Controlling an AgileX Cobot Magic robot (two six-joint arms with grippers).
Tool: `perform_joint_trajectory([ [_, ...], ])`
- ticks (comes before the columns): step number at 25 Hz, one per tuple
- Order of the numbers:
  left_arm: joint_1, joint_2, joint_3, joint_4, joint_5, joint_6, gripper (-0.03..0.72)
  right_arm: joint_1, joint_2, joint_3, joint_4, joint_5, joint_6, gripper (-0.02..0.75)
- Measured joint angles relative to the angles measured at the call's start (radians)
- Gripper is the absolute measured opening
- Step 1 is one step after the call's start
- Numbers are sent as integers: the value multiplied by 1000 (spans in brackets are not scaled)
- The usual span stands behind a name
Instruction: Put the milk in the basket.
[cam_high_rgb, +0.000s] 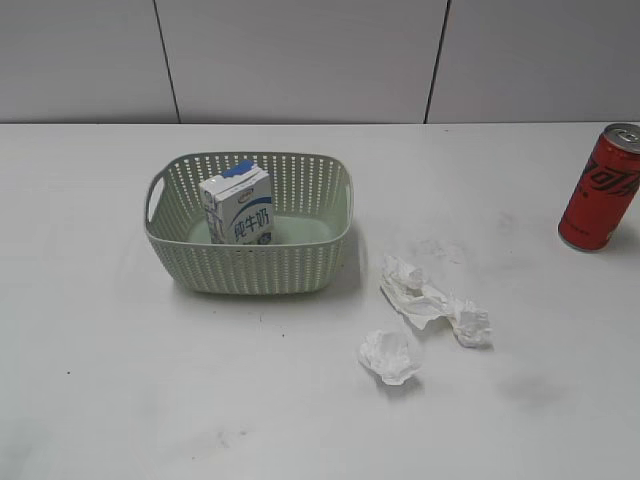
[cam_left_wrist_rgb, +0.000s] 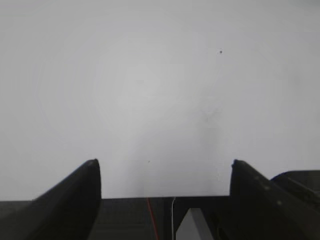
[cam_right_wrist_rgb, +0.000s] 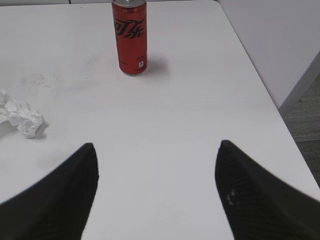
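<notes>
The milk (cam_high_rgb: 238, 206), a small white and blue carton with a blue tab on top, stands upright inside the pale sage-green basket (cam_high_rgb: 250, 265) at the left middle of the exterior view. Neither gripper shows in the exterior view. In the left wrist view my left gripper (cam_left_wrist_rgb: 164, 167) is open and empty over bare white table. In the right wrist view my right gripper (cam_right_wrist_rgb: 156, 150) is open and empty over the table, with the milk and basket out of view.
A red soda can (cam_high_rgb: 598, 188) stands at the right edge; it also shows in the right wrist view (cam_right_wrist_rgb: 130, 37). Crumpled white paper (cam_high_rgb: 432, 300) and a smaller wad (cam_high_rgb: 390, 355) lie right of the basket. The table's right edge (cam_right_wrist_rgb: 272, 100) is near the right gripper.
</notes>
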Motion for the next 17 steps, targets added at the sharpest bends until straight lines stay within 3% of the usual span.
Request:
perform_joint_trajectory([
  [10, 0, -336, 14, -20, 11, 0, 526, 0, 0, 0, 0, 0, 0, 583],
  [17, 0, -508, 17, -20, 13, 0, 522, 0, 0, 0, 0, 0, 0, 583],
])
